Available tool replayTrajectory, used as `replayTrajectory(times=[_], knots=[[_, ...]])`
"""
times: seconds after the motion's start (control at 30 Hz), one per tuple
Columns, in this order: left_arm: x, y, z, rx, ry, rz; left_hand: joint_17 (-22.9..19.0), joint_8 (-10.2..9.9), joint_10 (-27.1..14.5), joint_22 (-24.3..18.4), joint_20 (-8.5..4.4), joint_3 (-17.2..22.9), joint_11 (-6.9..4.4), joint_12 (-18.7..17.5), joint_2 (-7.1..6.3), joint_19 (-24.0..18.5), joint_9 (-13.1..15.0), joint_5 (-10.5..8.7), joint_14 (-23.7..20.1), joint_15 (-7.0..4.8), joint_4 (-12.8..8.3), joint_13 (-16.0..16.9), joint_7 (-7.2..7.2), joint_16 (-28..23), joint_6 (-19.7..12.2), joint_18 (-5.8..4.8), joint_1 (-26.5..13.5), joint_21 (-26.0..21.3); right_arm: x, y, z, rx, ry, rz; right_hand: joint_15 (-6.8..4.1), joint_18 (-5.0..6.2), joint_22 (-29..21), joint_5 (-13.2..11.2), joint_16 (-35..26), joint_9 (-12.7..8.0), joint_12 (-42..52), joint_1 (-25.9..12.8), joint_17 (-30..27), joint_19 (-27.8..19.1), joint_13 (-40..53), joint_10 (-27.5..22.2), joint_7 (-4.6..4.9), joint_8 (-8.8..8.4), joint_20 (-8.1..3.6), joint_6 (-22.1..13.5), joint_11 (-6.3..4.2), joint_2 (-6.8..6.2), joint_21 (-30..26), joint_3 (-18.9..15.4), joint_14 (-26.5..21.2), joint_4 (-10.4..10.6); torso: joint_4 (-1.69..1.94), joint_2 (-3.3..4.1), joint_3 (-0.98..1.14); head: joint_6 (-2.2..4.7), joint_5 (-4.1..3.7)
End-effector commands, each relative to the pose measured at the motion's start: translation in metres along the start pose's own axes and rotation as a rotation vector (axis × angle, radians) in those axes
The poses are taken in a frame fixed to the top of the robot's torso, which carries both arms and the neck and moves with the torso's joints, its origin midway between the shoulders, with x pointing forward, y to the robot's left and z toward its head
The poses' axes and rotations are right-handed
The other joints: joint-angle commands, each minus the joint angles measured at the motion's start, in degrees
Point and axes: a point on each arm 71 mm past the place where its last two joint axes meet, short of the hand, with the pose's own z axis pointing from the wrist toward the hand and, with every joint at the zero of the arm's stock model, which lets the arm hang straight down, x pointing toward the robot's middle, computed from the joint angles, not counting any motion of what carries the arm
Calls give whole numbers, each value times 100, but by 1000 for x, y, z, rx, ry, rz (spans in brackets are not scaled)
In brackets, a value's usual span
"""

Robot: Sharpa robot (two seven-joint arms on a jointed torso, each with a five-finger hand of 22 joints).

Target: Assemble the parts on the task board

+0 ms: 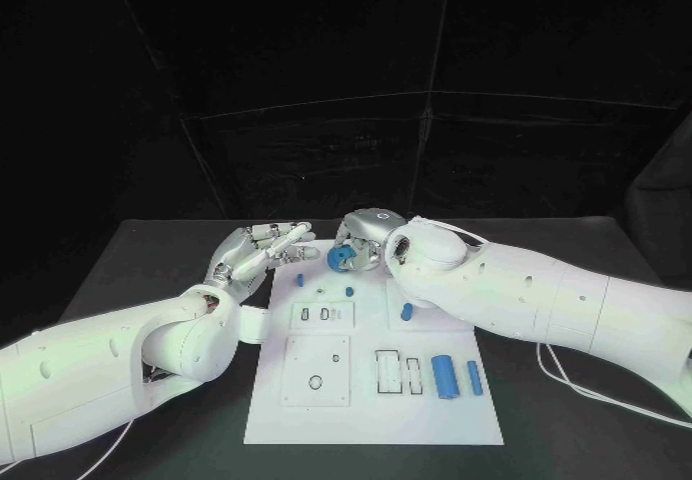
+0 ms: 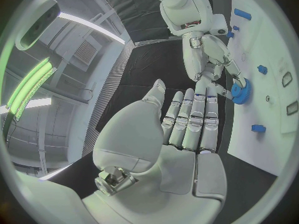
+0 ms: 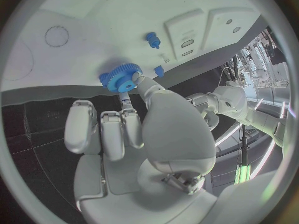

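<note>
My right robot hand [image 1: 364, 243] pinches a blue gear [image 1: 342, 259] between thumb and a fingertip, holding it over the far edge of the task board [image 1: 374, 420], near its far left corner. My left robot hand [image 1: 260, 250] hangs just beside that corner, fingers straight and close together, holding nothing. I judge the step in hand to be carrying the gear to its seat. Two small blue pegs [image 1: 300, 281] stand on the board just nearer me than the gear; I cannot tell which one takes it. Next I must line the gear's bore up over a peg and lower it squarely. Blue cylinders [image 1: 446, 376] lie by the right edge.
</note>
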Motion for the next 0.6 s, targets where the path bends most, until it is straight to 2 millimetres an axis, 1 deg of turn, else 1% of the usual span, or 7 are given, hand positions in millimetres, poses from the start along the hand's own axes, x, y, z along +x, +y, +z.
replayTrajectory(times=[0.03,0.13,0.2,0.23,0.33,0.37,0.6], knots=[[1,-1,1,6,10,-5,-10,-23,-2,-6,6,-9,24,-24,35,36,-3,3,-25,-5,-29,-5,56,-24,1,38,-3,-40,4,0,0,-3,29,-16,16,-115,3,-9,14,475,-32,-69,586,30,586,43,-95,-1,4,341,38,-3,31,3,424,-6,7,2,1,-6,0],[1,-1,1,6,9,-4,-10,-23,-2,-6,6,-9,24,-24,35,36,-3,3,-25,-5,-29,-5,56,-24,1,38,-3,-40,4,-1,0,2,30,-15,35,-110,-21,-14,5,457,-128,-133,566,15,493,-25,-66,-55,19,274,62,-27,18,-16,419,14,5,-2,-4,-7,-4],[1,-1,1,6,9,-4,-10,-23,-2,-6,6,-9,24,-24,35,36,-3,3,-25,-5,-29,-5,56,-24,1,38,-3,-40,4,-2,1,5,31,-15,74,-110,-40,-9,12,399,-279,-230,593,1,347,-132,0,-177,46,82,115,-74,6,-57,423,57,4,0,-5,-10,5],[1,-1,0,6,9,-4,-10,-23,-2,-6,6,-9,24,-24,35,36,-3,3,-25,-5,-29,-5,56,-24,1,38,-3,-40,4,-2,1,7,33,-15,106,-109,-49,-8,20,366,-337,-289,618,-6,294,-174,37,-239,74,-13,151,-112,0,-99,426,80,1,1,-2,-15,9],[1,-1,1,6,9,-4,-10,-23,-2,-6,6,-9,24,-24,35,36,-3,3,-25,-5,-29,-5,56,-24,1,38,-3,-40,5,-4,1,12,39,-11,133,-107,-55,-5,28,337,-403,-349,643,-12,233,-220,64,-292,101,-97,178,-147,-5,-155,430,108,-3,1,3,-19,4],[1,-1,1,6,9,-4,-10,-23,-2,-6,6,-9,24,-24,35,36,-3,3,-25,-5,-29,-5,56,-24,1,38,-3,-40,5,-4,1,14,43,-7,155,-105,-62,22,34,309,-453,-425,663,-17,187,-257,89,-335,126,-185,203,-152,-10,-210,433,159,-4,1,3,-19,3],[0,-1,1,6,9,-4,-9,-26,1,-10,5,-7,24,-26,42,40,-3,3,-22,-5,-38,-5,55,-29,4,38,-3,-42,6,-5,1,18,53,9,194,-100,-68,13,47,259,-592,-562,703,-25,59,-357,120,-349,172,-330,238,-223,-15,-404,438,252,-2,1,4,-24,3]])
